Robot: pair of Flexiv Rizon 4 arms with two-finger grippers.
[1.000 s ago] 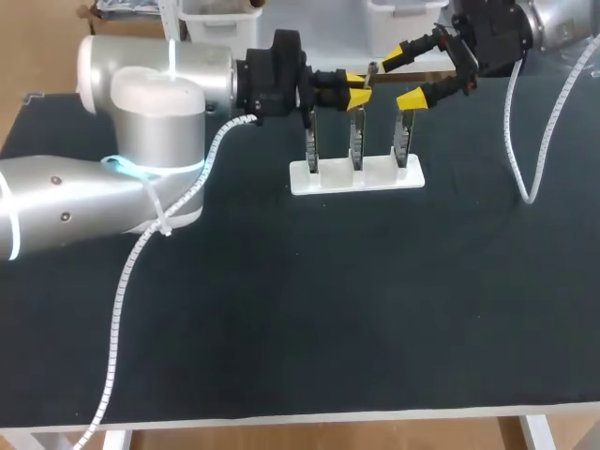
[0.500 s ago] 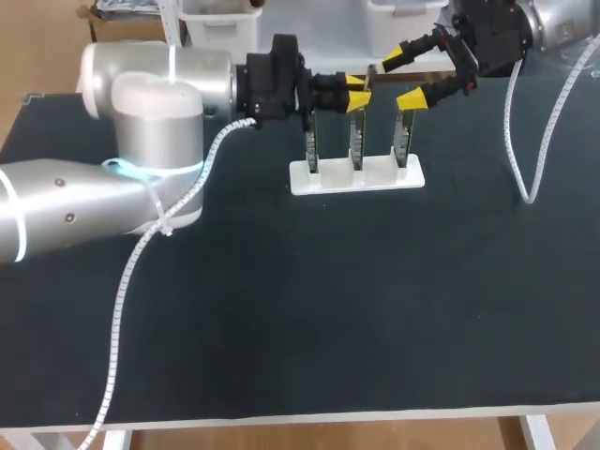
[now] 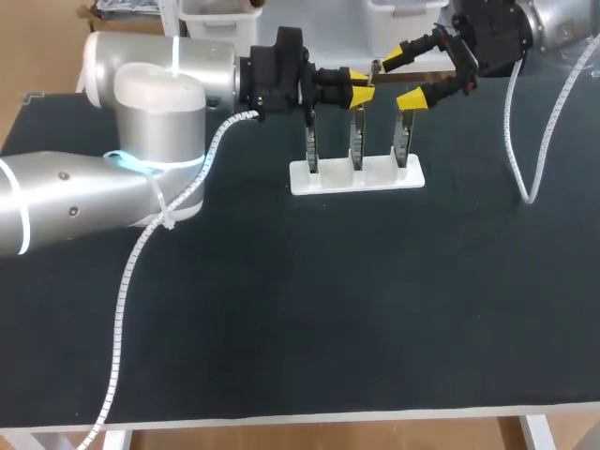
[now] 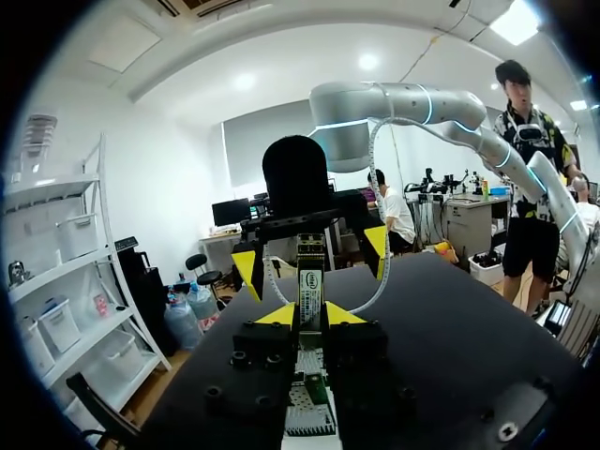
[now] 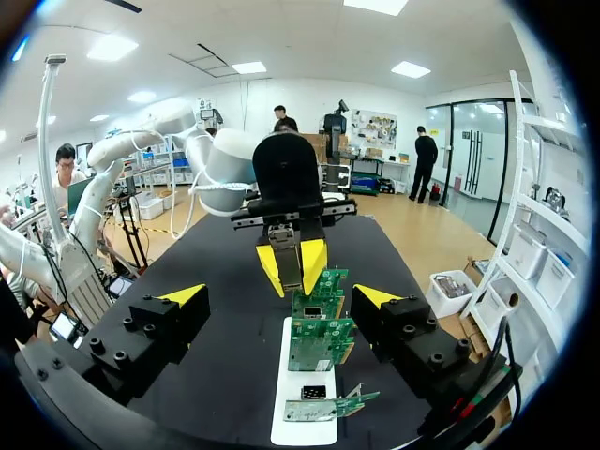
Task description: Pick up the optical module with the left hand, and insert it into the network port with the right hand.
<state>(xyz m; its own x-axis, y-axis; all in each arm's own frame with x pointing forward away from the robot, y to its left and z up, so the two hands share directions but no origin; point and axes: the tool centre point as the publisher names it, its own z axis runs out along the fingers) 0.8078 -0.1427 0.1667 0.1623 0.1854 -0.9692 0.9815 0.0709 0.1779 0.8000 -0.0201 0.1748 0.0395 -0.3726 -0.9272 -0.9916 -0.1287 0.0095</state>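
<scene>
The dark table (image 3: 281, 309) carries a white holder (image 3: 323, 178) towards its far side, with three green circuit boards (image 3: 354, 141) standing upright in it in a row. My left arm (image 3: 141, 131) comes in from the left and reaches across above the holder. My right arm (image 3: 553, 23) comes in from the far right corner, so the two grippers face each other over the boards.

The left gripper (image 3: 359, 89) is clamped on the optical module (image 4: 310, 286), with a yellow tip pressing on each side of it. The module is a slim metal bar. Its long axis stands roughly upright, crosswise to the left fingers, with its free end sticking up past the tips.

The right gripper's fingers are spread wide and hold nothing. In the right wrist view the module sits dead ahead and centred on the gap between them. In the left wrist view the right tips stand on either side of the module's free end. I cannot tell whether that end is already inside the gap or just short of it.

The handover looks like the step in hand. The right gripper is lined up with the module's side and probably needs a short advance across the module's axis before it closes. Which board carries the port is too small to tell.
</scene>
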